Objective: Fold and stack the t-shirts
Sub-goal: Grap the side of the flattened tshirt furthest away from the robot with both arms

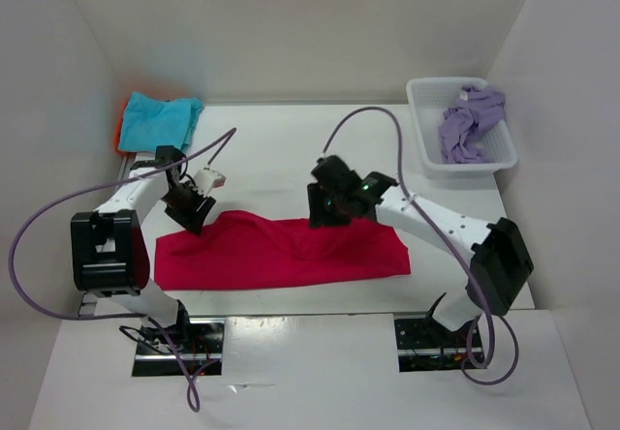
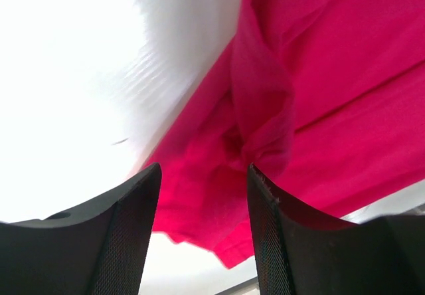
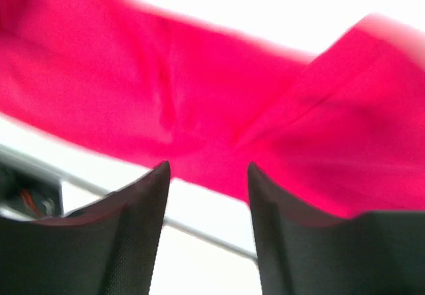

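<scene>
Top: magenta shirt (image 1: 281, 251) lies in a long folded band along the table's (image 1: 271, 159) near edge. My left gripper (image 1: 194, 207) and right gripper (image 1: 329, 212) hover over its far edge, likely placed for the next fold. Left wrist: jaws apart, empty, bunched cloth beneath. Right wrist: jaws apart, holding nothing.

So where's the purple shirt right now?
In the top view, the purple shirt lies crumpled inside the white basket at the far right corner of the table.
</scene>
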You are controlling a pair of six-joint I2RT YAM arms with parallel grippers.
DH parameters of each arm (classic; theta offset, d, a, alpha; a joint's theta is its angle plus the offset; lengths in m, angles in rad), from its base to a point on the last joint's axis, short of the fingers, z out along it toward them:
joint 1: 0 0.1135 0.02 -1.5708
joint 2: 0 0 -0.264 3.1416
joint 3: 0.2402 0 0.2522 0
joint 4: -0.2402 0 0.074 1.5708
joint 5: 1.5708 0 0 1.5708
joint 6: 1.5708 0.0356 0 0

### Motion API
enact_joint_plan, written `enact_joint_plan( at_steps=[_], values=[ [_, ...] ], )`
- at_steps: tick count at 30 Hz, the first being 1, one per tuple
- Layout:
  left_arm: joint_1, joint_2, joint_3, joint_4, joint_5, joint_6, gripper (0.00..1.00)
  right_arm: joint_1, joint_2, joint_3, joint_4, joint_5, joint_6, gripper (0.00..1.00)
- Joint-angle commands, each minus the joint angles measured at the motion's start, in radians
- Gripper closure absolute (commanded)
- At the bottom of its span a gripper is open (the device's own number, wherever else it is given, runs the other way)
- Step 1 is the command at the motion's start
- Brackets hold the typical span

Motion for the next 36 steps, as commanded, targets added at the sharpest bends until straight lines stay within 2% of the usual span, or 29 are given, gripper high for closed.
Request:
enact_joint_plan(
  at_steps=[1, 4, 8, 10, 13, 16, 18, 24, 27, 28, 30, 31, 34, 36],
  values=[
    [-0.002, -0.082, -0.006, 0.009, -0.06, -0.01, 0.38, -0.164, -0.007, 0.067, -0.009, 0.086, -0.031, 0.43],
    [0.008, -0.104, -0.006, 0.032, -0.1, -0.022, 0.36, -0.285, 0.118, 0.145, 0.001, 0.074, -0.087, 0.35],
    [0.008, -0.104, 0.003, 0.032, -0.113, -0.022, 0.34, -0.298, 0.319, 0.295, -0.012, 0.022, -0.18, 0.21],
    [0.008, -0.104, -0.019, 0.032, -0.113, -0.031, 0.34, -0.298, 0.392, 0.36, -0.012, -0.053, -0.229, 0.21],
    [0.018, -0.104, -0.042, 0.032, -0.113, -0.04, 0.34, -0.217, 0.401, 0.383, -0.012, -0.055, -0.287, 0.21],
    [0.027, -0.104, -0.063, 0.041, -0.103, -0.049, 0.34, -0.177, 0.438, 0.384, -0.012, -0.066, -0.297, 0.28],
    [0.027, -0.104, -0.063, 0.05, -0.094, -0.049, 0.34, -0.177, 0.461, 0.371, -0.025, -0.066, -0.297, 0.34],
    [0.027, -0.084, -0.063, 0.05, -0.094, -0.049, 0.33, -0.198, 0.509, 0.353, -0.075, -0.018, -0.248, 0.35],
    [0.027, -0.075, -0.063, 0.05, -0.094, -0.049, 0.33, -0.198, 0.509, 0.321, -0.087, -0.027, -0.248, 0.48],
    [0.027, -0.075, -0.063, 0.05, -0.094, -0.049, 0.33, -0.198, 0.497, 0.321, -0.087, -0.038, -0.248, 0.6],
    [0.027, -0.066, -0.063, 0.05, -0.094, -0.049, 0.33, -0.198, 0.471, 0.296, -0.078, -0.048, -0.229, 0.72],
    [0.027, -0.066, -0.063, 0.05, -0.094, -0.049, 0.33, -0.198, 0.46, 0.296, -0.078, -0.057, -0.229, 0.83],
    [0.027, -0.066, -0.063, 0.05, -0.094, -0.049, 0.33, -0.198, 0.415, 0.287, -0.067, -0.057, -0.208, 0.97],
    [0.027, -0.066, -0.072, 0.05, -0.094, -0.049, 0.33, -0.198, 0.383, 0.287, -0.058, -0.057, -0.197, 1.0]
  ],
)
